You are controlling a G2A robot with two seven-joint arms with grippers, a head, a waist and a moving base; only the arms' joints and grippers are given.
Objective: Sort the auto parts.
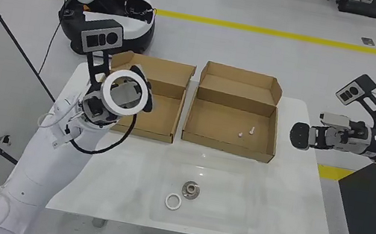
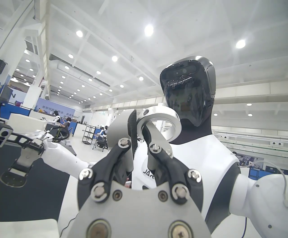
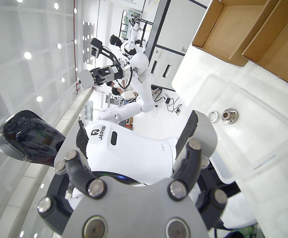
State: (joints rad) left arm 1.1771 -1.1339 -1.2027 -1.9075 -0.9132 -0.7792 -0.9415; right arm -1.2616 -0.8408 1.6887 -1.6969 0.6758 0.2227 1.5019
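Our left tool (image 2: 140, 126) pinches one metal ring (image 2: 162, 113) near the tabletop's (image 1: 292, 211) far-left corner. Our right tool (image 3: 137, 126) is spread beyond the right edge. Near the front edge lie one white ring (image 1: 172, 202) and one flange (image 1: 192, 190).

a white worktop (image 1: 292, 211) with rounded corners carries three things. along its far side two open cardboard boxes stand just beside each other, their lid flaps folded up at the back: the left cardboard box (image 1: 165, 117) and the right cardboard box (image 1: 217, 126). nearer the front edge, about mid-width, lies a clear tray (image 1: 232, 208), apart from both boxes.
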